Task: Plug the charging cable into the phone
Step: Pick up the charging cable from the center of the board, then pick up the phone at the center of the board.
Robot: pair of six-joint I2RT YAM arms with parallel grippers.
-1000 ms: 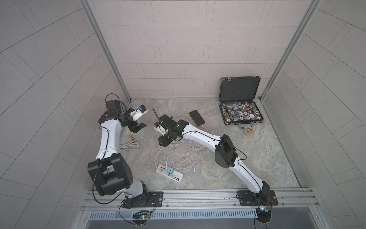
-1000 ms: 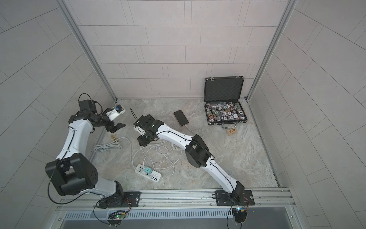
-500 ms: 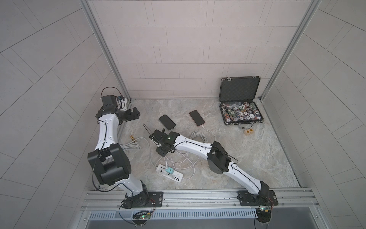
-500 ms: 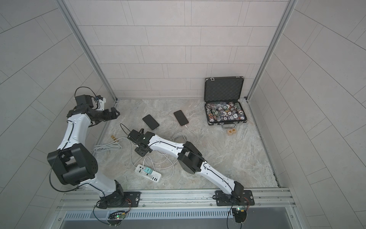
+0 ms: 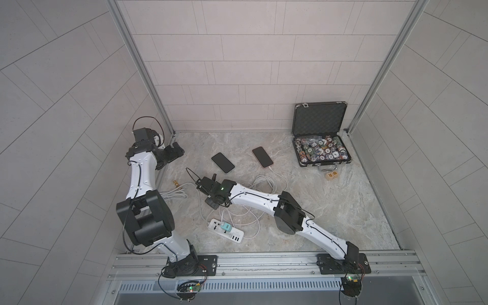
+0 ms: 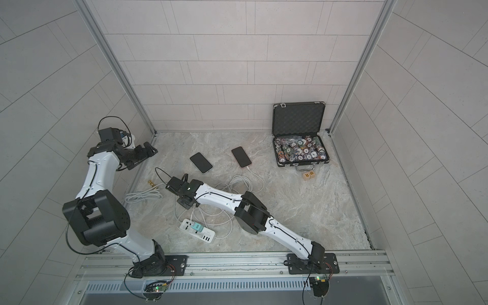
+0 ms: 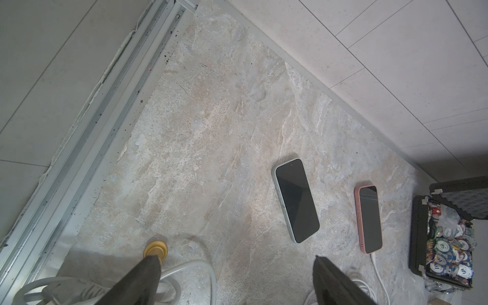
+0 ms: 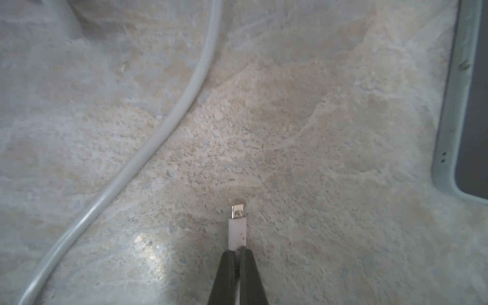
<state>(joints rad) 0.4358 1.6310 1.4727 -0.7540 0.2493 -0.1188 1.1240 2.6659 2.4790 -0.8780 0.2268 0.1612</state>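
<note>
1. Nearest the base rail, the right gripper is clamped on the charging cable at its white connector. The metal tip juts ahead of the fingers, close above the table.
2. In both top views, with 12 o'clock at the back wall, the green-cased phone lies flat at about 1 o'clock from that gripper, near but apart, with nothing plugged in.
3. Its long axis runs 10 to 4 o'clock, roughly parallel to the plug in the right wrist view. The pink phone beside it is cabled at its 4 o'clock end, so this port likely faces likewise.
4. The right arm is nearer. The left gripper, spread wide and empty, hangs at the phone's 9 o'clock.
</note>
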